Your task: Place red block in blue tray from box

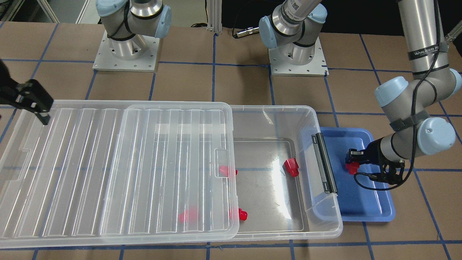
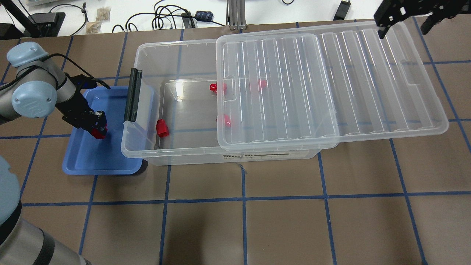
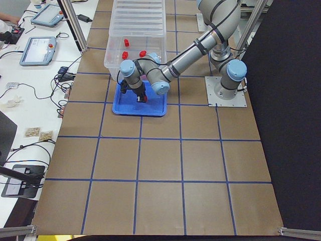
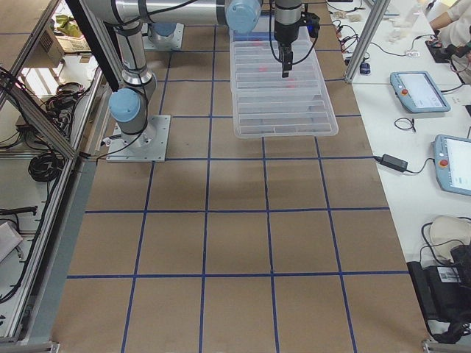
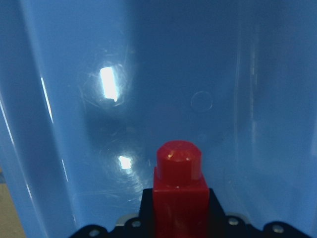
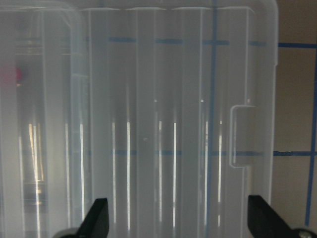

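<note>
My left gripper [image 2: 96, 127] is shut on a red block [image 2: 98, 133] and holds it low over the blue tray [image 2: 95, 160]. In the left wrist view the block [image 5: 178, 186] stands nub forward, with the tray floor [image 5: 148, 74] close below. The tray lies against the latch end of the clear box [image 2: 147, 154]. Several more red blocks are in the box: one in the open part [image 2: 162, 128], two at the lid's edge [image 2: 217, 87] [image 2: 224, 120], and one blurred under the lid [image 2: 259, 85]. My right gripper [image 2: 403, 27] is open and empty above the lid's far end [image 6: 148, 124].
The ribbed lid [image 2: 331, 92] is slid toward my right side, so it overhangs the box and leaves the latch end open. The black latch bar [image 2: 133, 94] stands between the box and the tray. The arm bases [image 1: 126, 50] [image 1: 297, 54] are bolted behind the box.
</note>
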Action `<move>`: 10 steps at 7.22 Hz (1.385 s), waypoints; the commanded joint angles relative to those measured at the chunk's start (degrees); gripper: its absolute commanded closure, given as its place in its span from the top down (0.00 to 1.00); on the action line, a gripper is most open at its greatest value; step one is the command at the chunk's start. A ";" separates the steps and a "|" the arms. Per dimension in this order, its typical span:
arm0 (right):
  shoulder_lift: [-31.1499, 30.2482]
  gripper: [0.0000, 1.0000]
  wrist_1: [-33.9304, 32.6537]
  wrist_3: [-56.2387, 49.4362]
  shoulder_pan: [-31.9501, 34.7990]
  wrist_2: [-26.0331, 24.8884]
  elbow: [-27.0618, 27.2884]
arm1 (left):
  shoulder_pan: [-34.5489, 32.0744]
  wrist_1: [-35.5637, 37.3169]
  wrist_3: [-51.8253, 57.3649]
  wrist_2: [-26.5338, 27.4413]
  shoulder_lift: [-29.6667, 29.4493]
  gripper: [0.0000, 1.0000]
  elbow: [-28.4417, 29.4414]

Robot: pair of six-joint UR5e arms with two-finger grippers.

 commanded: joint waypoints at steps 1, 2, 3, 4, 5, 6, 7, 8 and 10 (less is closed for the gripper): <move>2.35 1.00 -0.95 -12.26 -7.61 0.06 0.12 | -0.01 0.01 -0.12 0.03 -0.09 0.88 0.17; 3.84 1.00 -2.08 -15.61 -10.68 0.06 0.12 | -0.01 -0.08 -0.12 0.03 0.17 0.95 0.70; 5.95 1.00 -3.05 -18.60 -13.06 -0.03 0.21 | -0.01 -0.17 -0.21 0.29 1.48 1.00 1.05; 8.84 1.00 -4.54 -21.94 -15.61 0.06 0.21 | -0.10 -0.43 -0.38 0.38 2.28 1.00 1.14; 11.56 1.00 -6.29 -22.76 -16.68 -0.11 0.21 | -0.19 -0.69 -0.38 0.64 3.33 1.00 1.31; 13.94 1.00 -6.48 -23.90 -17.21 -1.60 0.21 | -0.27 -2.79 -0.38 1.08 4.82 1.00 2.80; 14.49 1.00 -6.57 -23.65 -17.22 -2.05 -0.05 | -0.62 -7.77 -0.47 1.70 6.31 1.00 5.68; 15.19 1.00 -6.49 -23.30 -17.22 -1.27 0.21 | -0.98 -13.38 -1.08 1.70 7.89 1.00 9.28; 15.81 1.00 -6.57 -20.05 -16.52 -1.17 1.08 | -2.64 -19.92 -5.12 1.61 11.23 1.00 13.26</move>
